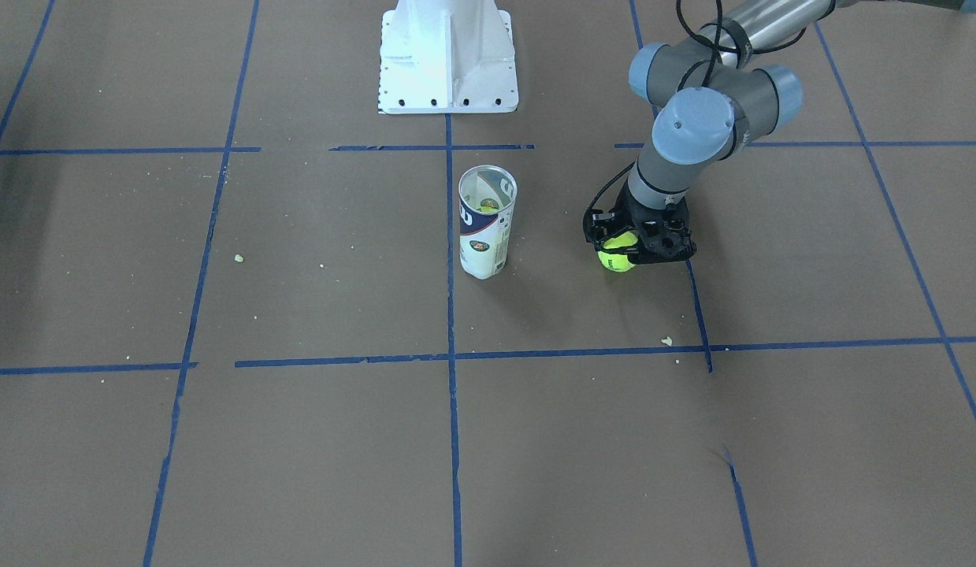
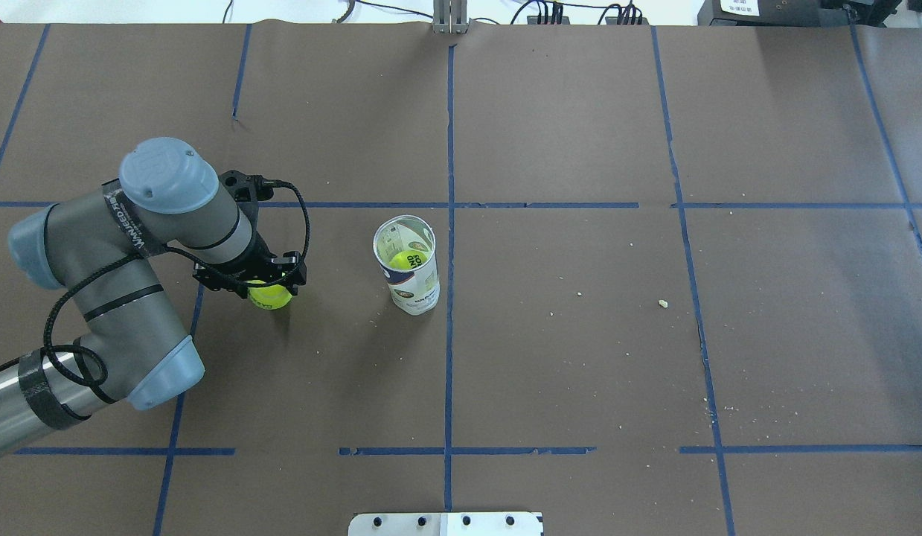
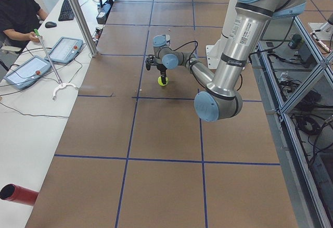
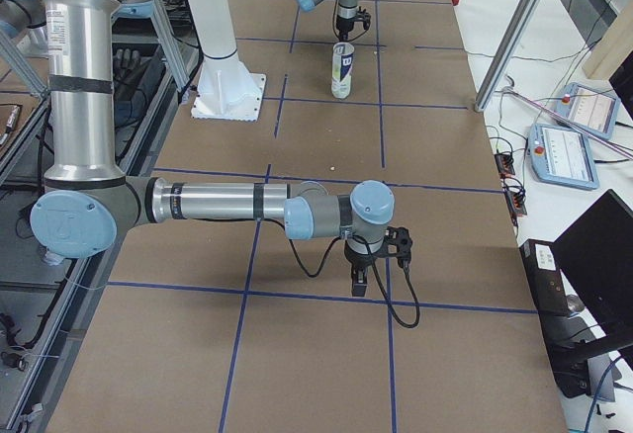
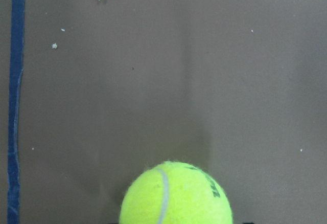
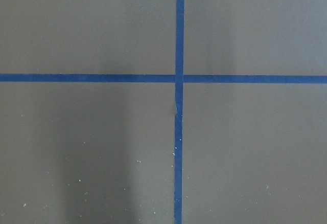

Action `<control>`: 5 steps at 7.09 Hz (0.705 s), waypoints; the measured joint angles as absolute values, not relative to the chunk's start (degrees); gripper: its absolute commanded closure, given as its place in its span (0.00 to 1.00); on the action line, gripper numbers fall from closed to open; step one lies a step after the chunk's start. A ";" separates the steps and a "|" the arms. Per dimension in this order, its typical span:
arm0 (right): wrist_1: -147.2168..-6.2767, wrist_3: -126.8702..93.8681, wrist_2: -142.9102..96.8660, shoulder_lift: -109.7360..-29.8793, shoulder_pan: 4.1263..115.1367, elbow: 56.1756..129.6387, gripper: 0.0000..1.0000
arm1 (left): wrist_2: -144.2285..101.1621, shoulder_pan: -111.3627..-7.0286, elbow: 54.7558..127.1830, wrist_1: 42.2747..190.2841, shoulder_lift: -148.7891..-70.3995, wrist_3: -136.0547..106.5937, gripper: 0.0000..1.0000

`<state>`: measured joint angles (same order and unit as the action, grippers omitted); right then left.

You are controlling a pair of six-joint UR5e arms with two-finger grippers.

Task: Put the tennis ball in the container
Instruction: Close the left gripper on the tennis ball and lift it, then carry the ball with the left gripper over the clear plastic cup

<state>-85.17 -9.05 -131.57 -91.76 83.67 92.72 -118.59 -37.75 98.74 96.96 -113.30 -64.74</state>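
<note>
Brown paper table [image 2: 580,372], gridded in blue tape [image 2: 448,357], strewn with crumbs [image 2: 663,303]. The left gripper [image 2: 271,290] clasps the ball [image 2: 271,298] low over it, apart from the upright can [image 2: 412,289] holding a second ball [image 2: 406,260]. The right gripper [image 4: 362,283] is empty; whether it is open or closed I cannot tell. Beyond, a white desk [image 3: 31,108] with tablets [image 3: 66,49]

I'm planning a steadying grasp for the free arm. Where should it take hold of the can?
Probably mid-body on the container, jaws spanning its round wall, coming in level from the robot's right: it stands upright, and its open top must stay clear.
</note>
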 measured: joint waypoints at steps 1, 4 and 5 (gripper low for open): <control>-85.17 -9.05 -131.57 -91.76 83.67 92.73 0.00 | -118.62 -38.29 101.53 94.85 -113.12 -64.43 1.00; -85.17 -9.05 -131.57 -91.76 83.67 92.73 0.00 | -118.81 -42.83 115.37 74.95 -115.25 -59.58 1.00; -85.17 -9.05 -131.57 -91.76 83.67 92.72 0.00 | -119.59 -44.95 119.36 68.84 -117.57 -58.97 1.00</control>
<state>-85.17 -9.05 -131.57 -91.76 83.67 92.72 -119.59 -44.95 119.36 68.84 -117.57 -58.97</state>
